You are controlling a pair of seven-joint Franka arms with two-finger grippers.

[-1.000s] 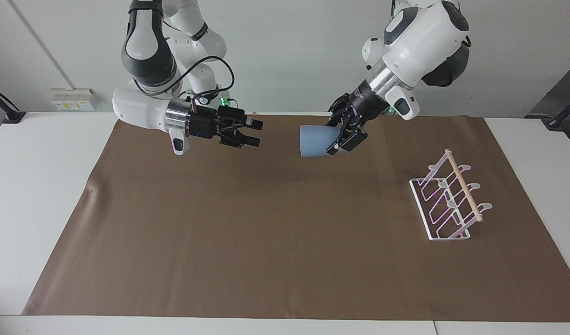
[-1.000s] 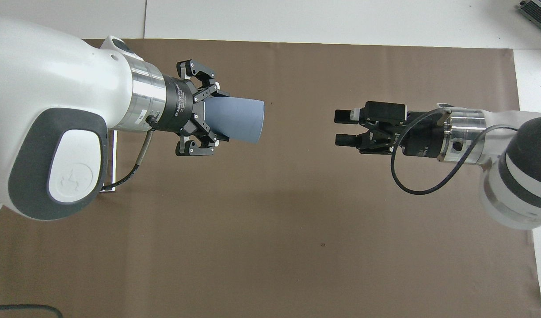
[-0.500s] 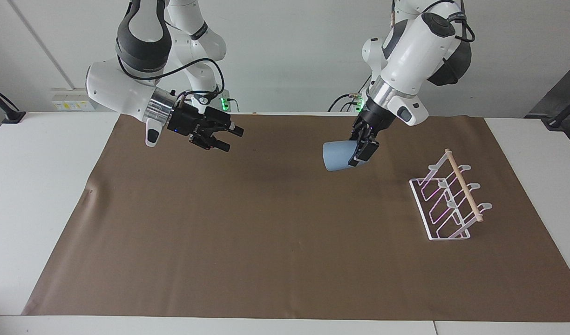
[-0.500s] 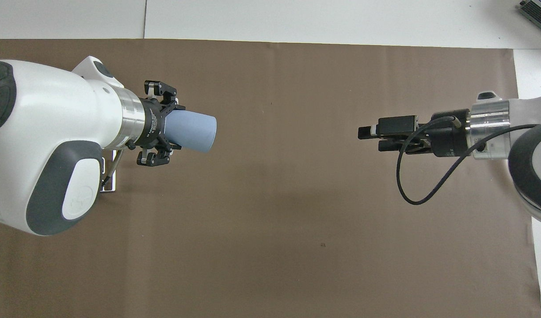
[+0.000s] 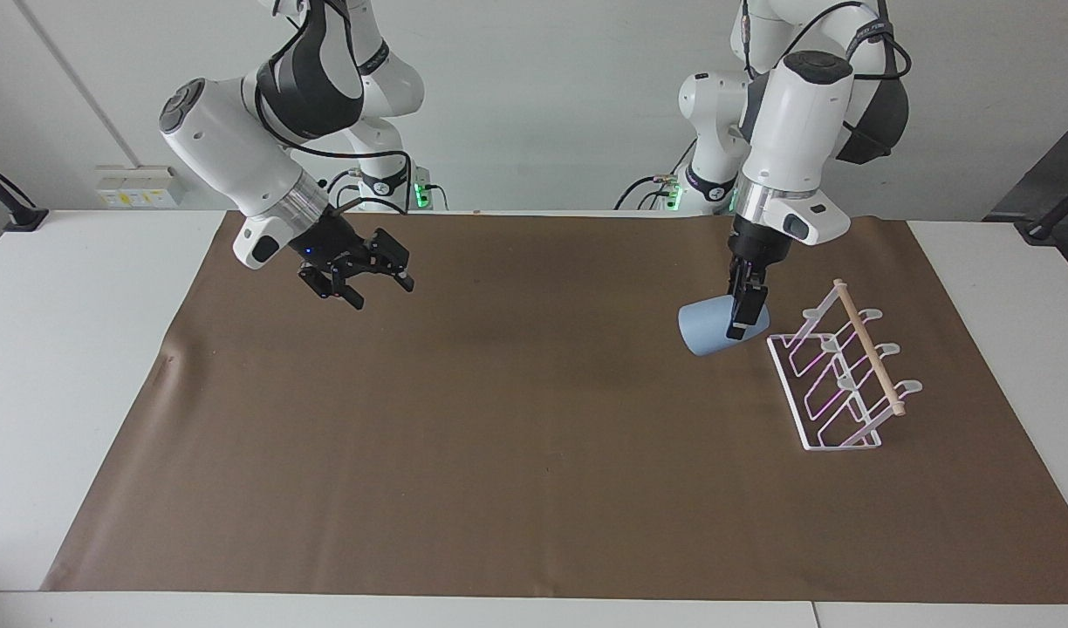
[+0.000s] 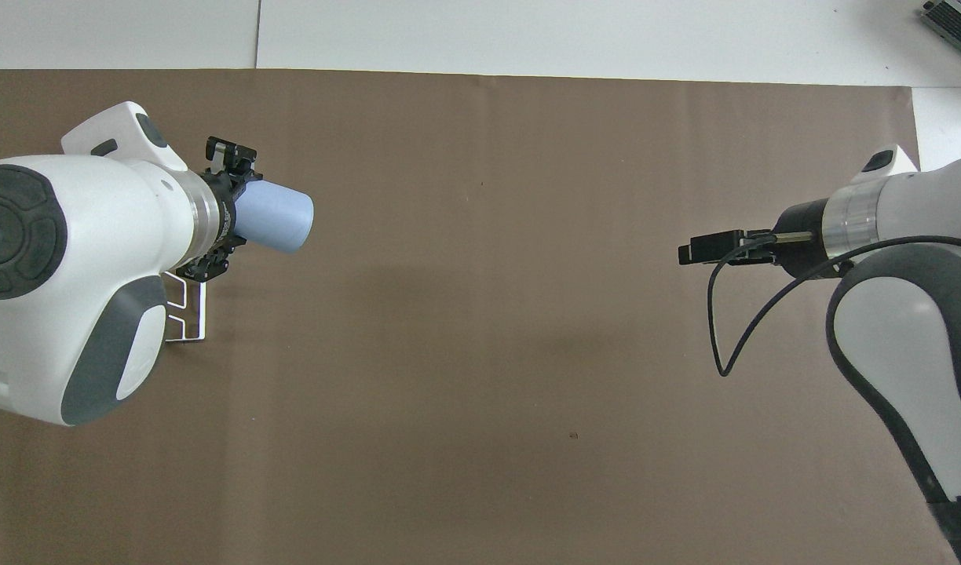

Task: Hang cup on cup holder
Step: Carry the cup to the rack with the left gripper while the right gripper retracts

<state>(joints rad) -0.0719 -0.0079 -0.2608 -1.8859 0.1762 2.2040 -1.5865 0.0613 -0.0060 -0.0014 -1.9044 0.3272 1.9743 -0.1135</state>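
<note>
While the left tool hangs over the brown mat toward the left arm's end of the counter, its fingers are clamped on the rounded base of the one cup, which lies tilted on its side in the air, mouth turned toward the mat's middle. One cup holder stands on the mat just beside the cup, apart from it, with its wooden dowel running across the top of three wire loops. Mat shows bare between the holder and the mat's edges on every side. The right tool moves over the mat near the right arm's end, fingers spread and holding nothing. A wide stretch of bare mat separates the two tools. White counter borders the mat at both ends. Count: two arms, one cup, one holder.
</note>
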